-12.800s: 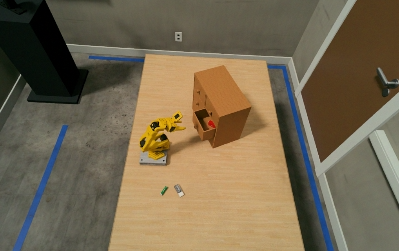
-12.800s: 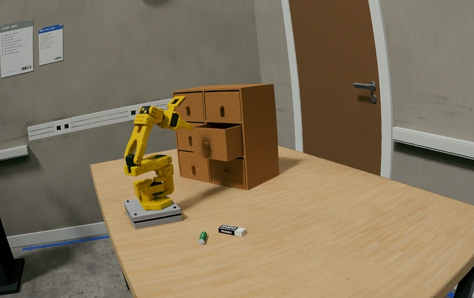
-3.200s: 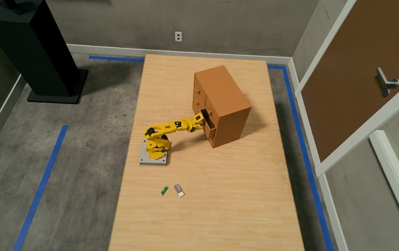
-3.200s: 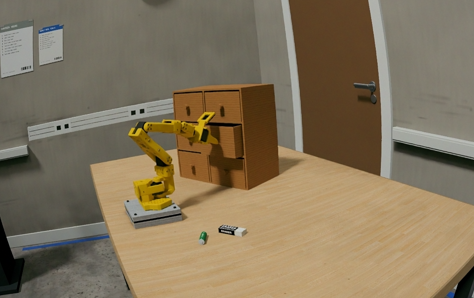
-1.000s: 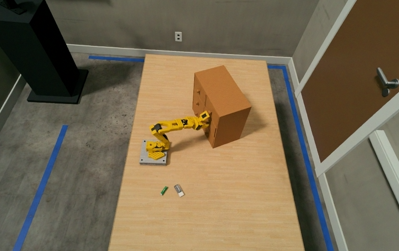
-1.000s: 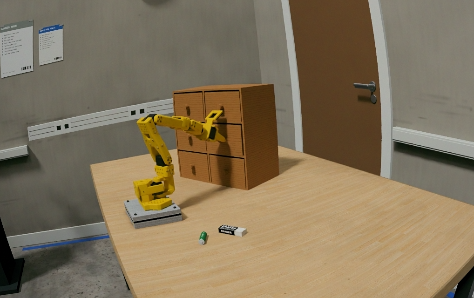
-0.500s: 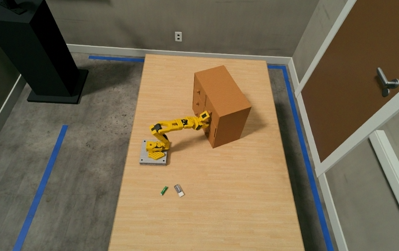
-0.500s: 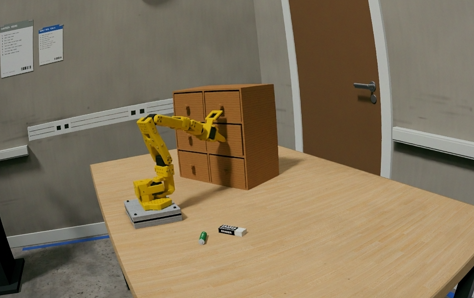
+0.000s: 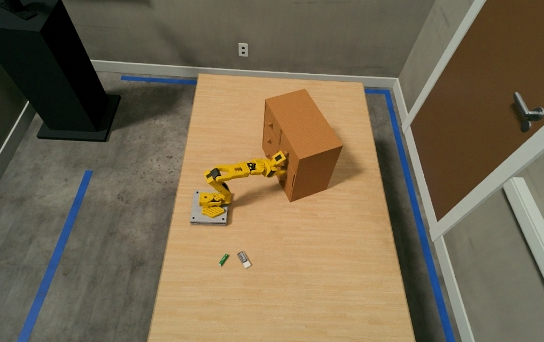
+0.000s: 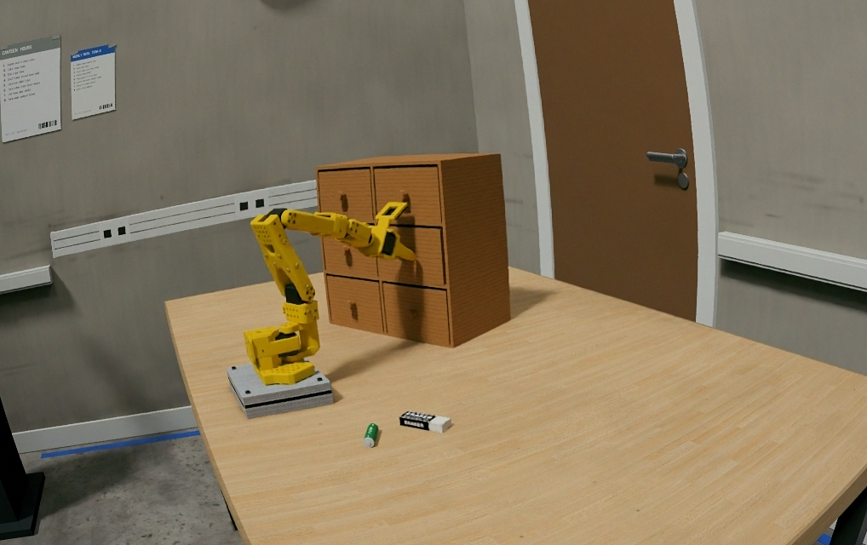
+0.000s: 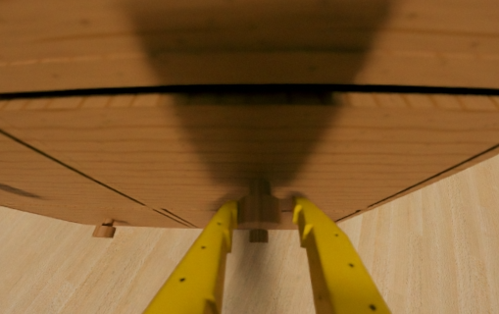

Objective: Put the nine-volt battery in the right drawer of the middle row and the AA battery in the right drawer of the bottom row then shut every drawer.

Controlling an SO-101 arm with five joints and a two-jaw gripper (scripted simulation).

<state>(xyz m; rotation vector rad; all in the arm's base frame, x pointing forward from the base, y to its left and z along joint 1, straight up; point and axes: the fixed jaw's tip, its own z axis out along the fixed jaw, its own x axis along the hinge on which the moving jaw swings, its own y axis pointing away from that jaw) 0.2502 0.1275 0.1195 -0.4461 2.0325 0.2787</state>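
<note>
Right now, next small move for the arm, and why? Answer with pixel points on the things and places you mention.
Probably ease the gripper (image 9: 283, 169) (image 10: 414, 260) (image 11: 266, 208) straight back off the knob (image 11: 259, 208): the middle-right drawer (image 10: 428, 251) (image 11: 260, 132) looks shut, a gap shows beside the knob, and the green AA battery (image 9: 223, 259) (image 10: 370, 435) lies on the table.

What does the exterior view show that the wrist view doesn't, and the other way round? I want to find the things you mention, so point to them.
Only exterior: the green battery (image 9: 223, 259) (image 10: 371, 435), the eraser (image 9: 243, 259) (image 10: 425, 421), the door (image 9: 469, 106) (image 10: 617, 135) and two wall notices (image 10: 31, 91) (image 10: 93, 84).
Only wrist: a clear look at the middle-right drawer's knob (image 11: 259, 211), between the claw's two fingers.
Both: the claw (image 9: 284, 169) (image 10: 414, 257) (image 11: 266, 203), the wooden chest (image 9: 320, 170) (image 10: 474, 250) (image 11: 93, 147) and the table top (image 9: 287, 293) (image 10: 593, 419) (image 11: 59, 265).
</note>
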